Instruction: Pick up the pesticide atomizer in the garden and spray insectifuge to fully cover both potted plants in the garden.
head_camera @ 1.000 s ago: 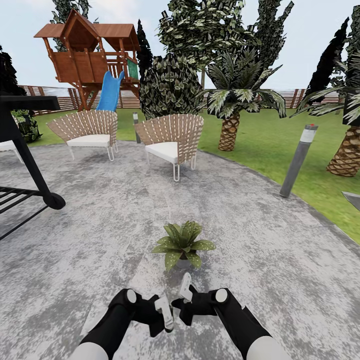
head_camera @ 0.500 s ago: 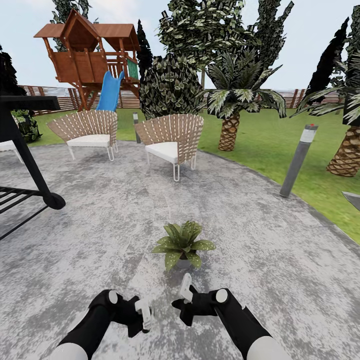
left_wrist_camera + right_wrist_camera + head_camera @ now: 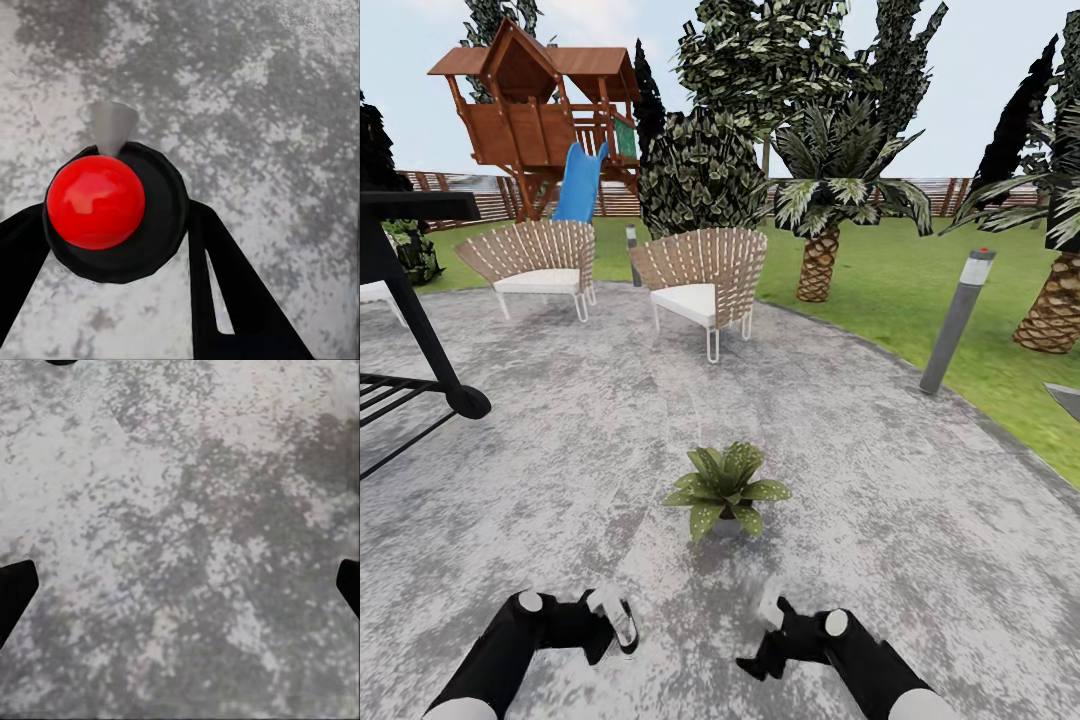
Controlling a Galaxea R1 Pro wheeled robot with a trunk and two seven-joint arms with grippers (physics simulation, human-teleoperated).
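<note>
One potted plant (image 3: 725,490), a rosette of broad green leaves with pale specks on the near ones, stands mid-patio in the head view, just beyond both grippers. My left gripper (image 3: 616,622) hangs low to its near left, shut on the pesticide atomizer (image 3: 618,612). The left wrist view shows the atomizer's red knob (image 3: 96,201) on a dark round cap with a grey nozzle, between the black fingers (image 3: 225,285). My right gripper (image 3: 768,628), near right of the plant, is open and empty; its fingertips sit wide apart over bare stone (image 3: 180,585).
Two wicker chairs (image 3: 705,280) stand at the patio's far side, and a black metal frame (image 3: 410,330) at the left. A grey bollard lamp (image 3: 957,320) marks the right patio edge, with lawn, palms (image 3: 822,220), a wooden playhouse with a slide and a slat fence beyond.
Both arms have spread apart and lowered: the left gripper moved left with the atomizer, the right gripper moved right and toward me. The plant and the view are unchanged.
</note>
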